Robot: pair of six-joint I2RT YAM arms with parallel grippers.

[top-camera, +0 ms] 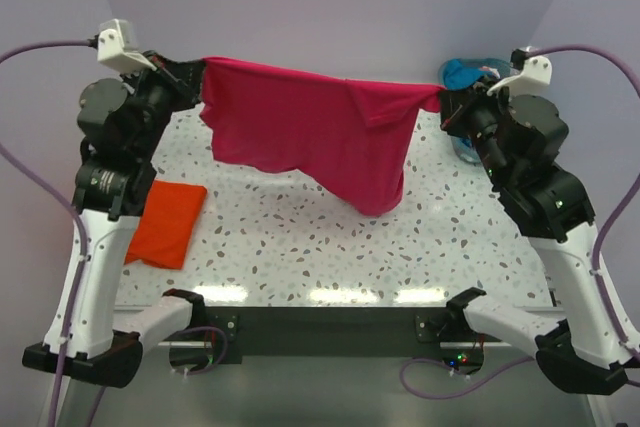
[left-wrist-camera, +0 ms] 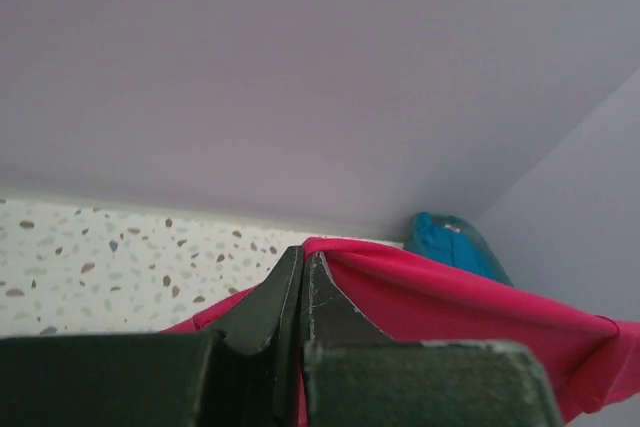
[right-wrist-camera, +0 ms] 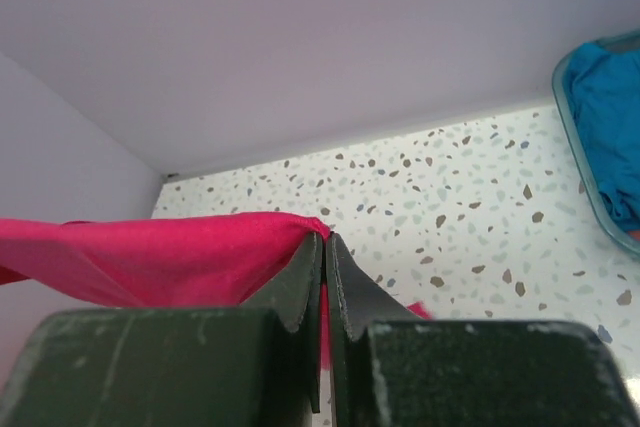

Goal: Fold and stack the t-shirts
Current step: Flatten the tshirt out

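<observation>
Pinched shut on the pink tee (top-camera: 310, 132) at both ends, by left gripper (top-camera: 200, 72) and right gripper (top-camera: 443, 99). Strung taut above the table (top-camera: 300, 247). Could slip from such thin pinches if pulled tighter, dropping a corner.

Speckled white terrazzo table (top-camera: 300, 237) enclosed by plain pale lavender walls (top-camera: 330, 7)

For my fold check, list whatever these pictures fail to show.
Basket: right wrist view, cut off by the frame edge; top view, behind the right arm.
Orange shirt: top view, left arm covers one side.
Pink shirt: wrist views, left claw and right claw block most of it.
</observation>
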